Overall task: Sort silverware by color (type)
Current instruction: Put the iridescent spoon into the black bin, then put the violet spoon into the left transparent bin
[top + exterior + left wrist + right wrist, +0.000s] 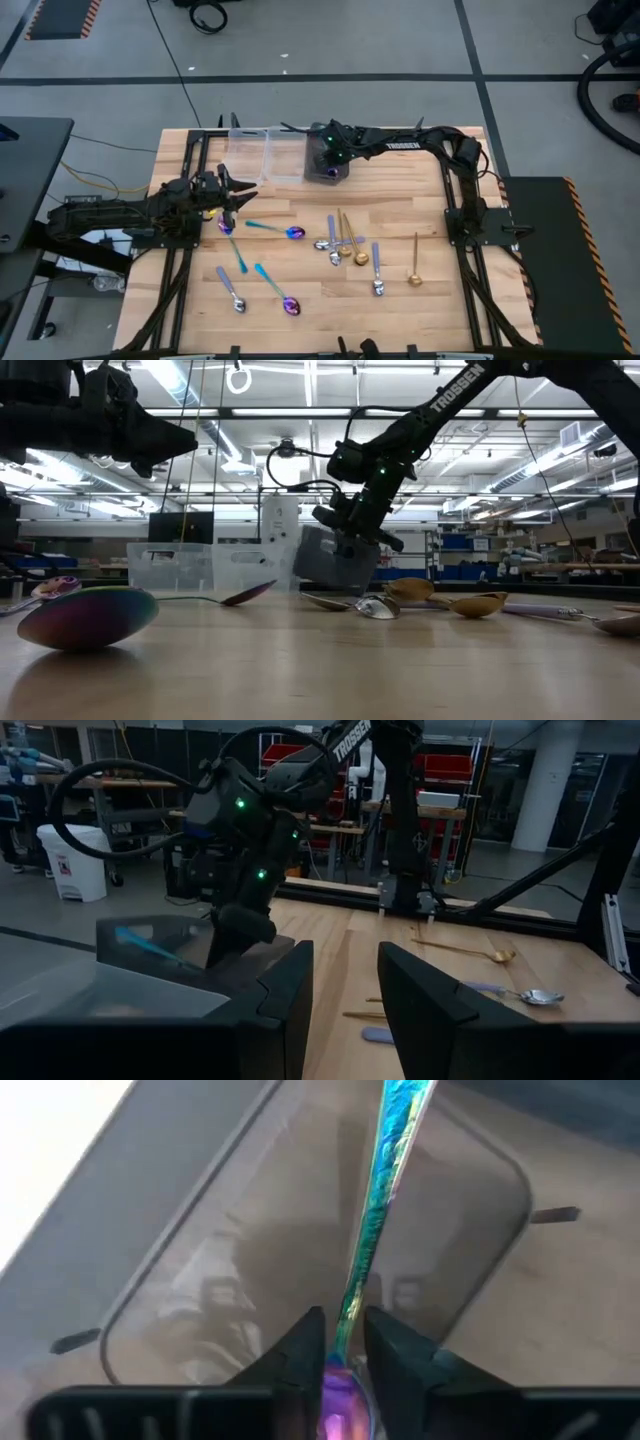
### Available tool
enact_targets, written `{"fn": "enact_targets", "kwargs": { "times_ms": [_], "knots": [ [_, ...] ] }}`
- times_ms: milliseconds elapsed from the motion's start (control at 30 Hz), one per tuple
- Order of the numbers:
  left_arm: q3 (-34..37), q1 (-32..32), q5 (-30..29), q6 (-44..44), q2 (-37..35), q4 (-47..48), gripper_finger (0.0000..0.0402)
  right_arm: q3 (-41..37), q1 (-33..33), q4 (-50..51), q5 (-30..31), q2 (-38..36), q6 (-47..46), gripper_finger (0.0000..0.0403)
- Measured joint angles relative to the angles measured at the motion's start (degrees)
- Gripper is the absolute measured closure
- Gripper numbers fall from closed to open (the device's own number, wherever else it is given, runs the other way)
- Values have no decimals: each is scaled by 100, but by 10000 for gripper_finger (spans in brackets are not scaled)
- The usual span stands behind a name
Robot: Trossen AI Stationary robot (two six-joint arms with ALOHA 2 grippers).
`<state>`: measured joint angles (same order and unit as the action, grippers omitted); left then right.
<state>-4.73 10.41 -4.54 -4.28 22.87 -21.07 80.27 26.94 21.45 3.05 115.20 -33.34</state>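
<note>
A light wooden table (400, 215) fills the frame centre, on grey floor. The right gripper (344, 1342) is held over the dark bin (326, 160), upper centre, fingers narrowly parted around a teal-handled spoon (385, 1170). The left gripper (243, 190), at left, is spread. The remaining spoons (345, 245) are scattered lower centre.
</note>
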Motion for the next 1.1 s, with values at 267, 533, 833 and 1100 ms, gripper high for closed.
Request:
{"fn": "enact_targets", "kwargs": {
  "times_ms": [267,533,833,1100],
  "knots": [
    [0,0,-2,-1,0,18,278,9,0,-32,-166,0,-98,258],
    [-2,0,0,-4,0,12,278,259,-2,316,-260,-120,-96,258],
    [-2,0,-2,-6,0,41,278,685,-28,780,-100,-118,53,259],
    [-2,0,-2,31,0,171,278,1162,-166,1392,-158,-294,611,259]
  ]
}}
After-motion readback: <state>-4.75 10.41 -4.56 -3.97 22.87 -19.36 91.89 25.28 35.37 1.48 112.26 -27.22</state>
